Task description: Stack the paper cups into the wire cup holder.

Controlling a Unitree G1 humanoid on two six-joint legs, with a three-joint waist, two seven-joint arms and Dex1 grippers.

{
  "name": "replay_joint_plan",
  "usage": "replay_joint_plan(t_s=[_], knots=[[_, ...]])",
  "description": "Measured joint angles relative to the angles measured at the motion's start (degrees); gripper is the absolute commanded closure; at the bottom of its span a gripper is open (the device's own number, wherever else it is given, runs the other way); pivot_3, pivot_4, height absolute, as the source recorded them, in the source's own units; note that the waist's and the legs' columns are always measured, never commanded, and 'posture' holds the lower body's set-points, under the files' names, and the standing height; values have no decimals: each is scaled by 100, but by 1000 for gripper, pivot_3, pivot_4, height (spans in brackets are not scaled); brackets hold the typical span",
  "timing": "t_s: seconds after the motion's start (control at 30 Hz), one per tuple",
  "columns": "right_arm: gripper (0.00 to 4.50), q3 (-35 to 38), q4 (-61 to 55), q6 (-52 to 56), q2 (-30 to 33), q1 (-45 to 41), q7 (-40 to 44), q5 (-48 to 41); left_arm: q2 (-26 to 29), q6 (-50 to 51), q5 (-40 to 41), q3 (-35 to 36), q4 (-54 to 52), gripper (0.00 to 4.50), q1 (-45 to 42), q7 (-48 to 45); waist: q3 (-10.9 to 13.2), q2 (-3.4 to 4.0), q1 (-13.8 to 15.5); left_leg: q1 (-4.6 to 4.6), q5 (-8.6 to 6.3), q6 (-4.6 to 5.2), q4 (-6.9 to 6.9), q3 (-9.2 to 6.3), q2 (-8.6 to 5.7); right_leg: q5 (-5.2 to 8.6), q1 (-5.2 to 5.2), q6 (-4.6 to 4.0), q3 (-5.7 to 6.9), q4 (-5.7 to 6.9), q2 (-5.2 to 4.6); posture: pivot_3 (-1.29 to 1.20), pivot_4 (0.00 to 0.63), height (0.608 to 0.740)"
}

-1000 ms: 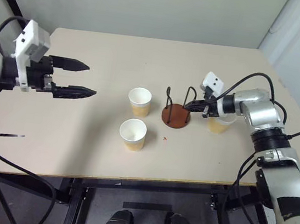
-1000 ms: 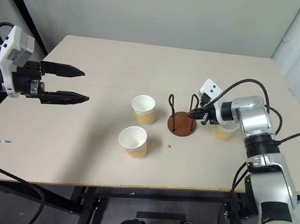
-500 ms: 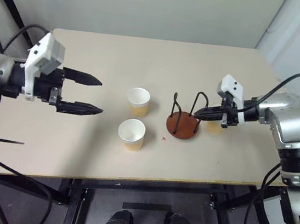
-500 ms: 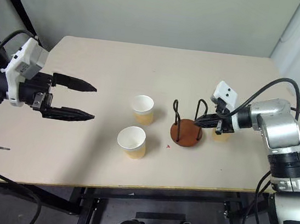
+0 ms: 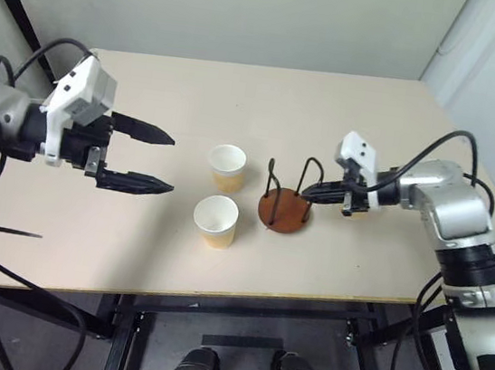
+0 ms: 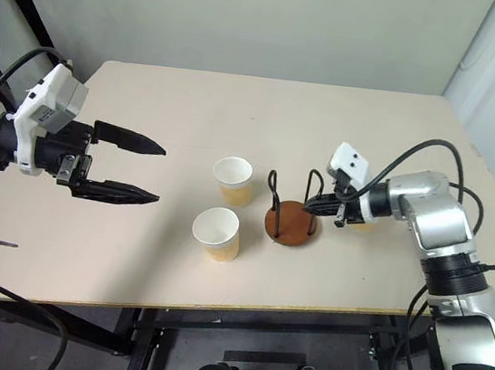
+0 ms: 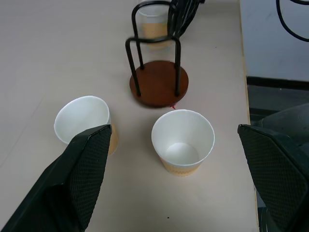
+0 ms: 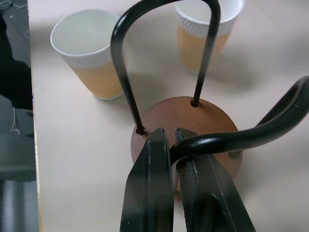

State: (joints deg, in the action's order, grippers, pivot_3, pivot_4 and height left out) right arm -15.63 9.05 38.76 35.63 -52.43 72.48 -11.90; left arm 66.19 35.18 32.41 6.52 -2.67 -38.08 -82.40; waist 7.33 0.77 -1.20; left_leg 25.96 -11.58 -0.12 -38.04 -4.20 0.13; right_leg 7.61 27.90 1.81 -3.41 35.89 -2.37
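Pale beige rectangular table (image 5: pixel 194 105), seen from above. Near its middle, small wire cup holder (image 5: pixel 283 210): round reddish-brown disc base with two thin dark upright wire loops, held slightly tilted just above the tabletop.

Right two-fingered black gripper (image 8: pixel 173 159), reaching in from the right and pointing left, pinched narrow on the top of the holder's nearer wire loop; in the right wrist view, black fingers (image 8: pixel 149 188) pressed against either side of the bent wire above the disc.

Three tapered paper cups with white rims and insides and tan-yellow lower walls, all upright and open at the top, none inside the holder. First paper cup (image 5: pixel 227 166) just left of the holder, toward the far side. Second paper cup (image 5: pixel 215 220) just left of the holder, toward the near edge, close beside the first but apart from it. Third paper cup (image 7: pixel 153 21) on the holder's right side, behind the right gripper, glimpsed through the wire loops in the left wrist view.

Left two-fingered black gripper (image 5: pixel 141 158) held above the table's left part, well apart from the cups, pointing toward them, spread wide and holding nothing.
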Motion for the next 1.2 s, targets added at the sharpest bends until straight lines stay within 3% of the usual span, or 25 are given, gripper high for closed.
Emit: replay_joint_plan(t_s=[0.3,0.67,0.8,1.1,1.2], knots=[[4475,-312,875,-613,-398,-487,18,324,36,51,93,126,-192,0,215,71,0,0,-11,2,-1,-2,1,-1,0,6,3,-10,1,1,0,0,150,740],[4475,-345,1310,-1044,-421,-544,121,635,66,76,125,184,-200,0,349,185,0,0,-4,3,-7,-11,3,-3,1,9,4,-16,2,1,0,0,150,740],[3306,-351,1303,-1023,-406,-538,171,676,65,77,126,183,-200,0,349,215,0,0,-4,4,-7,-11,2,-3,0,9,3,-17,1,1,0,0,150,740],[84,-345,652,-649,-167,-278,170,657,35,4,112,138,-176,0,249,221,0,0,-1,4,-9,-14,2,-3,0,10,3,-18,2,0,0,0,150,740],[84,-343,153,-477,135,-38,244,637,23,-44,98,116,-126,0,191,182,0,-1,7,6,-9,-14,1,-3,-1,11,2,-19,1,-1,0,0,150,740]])
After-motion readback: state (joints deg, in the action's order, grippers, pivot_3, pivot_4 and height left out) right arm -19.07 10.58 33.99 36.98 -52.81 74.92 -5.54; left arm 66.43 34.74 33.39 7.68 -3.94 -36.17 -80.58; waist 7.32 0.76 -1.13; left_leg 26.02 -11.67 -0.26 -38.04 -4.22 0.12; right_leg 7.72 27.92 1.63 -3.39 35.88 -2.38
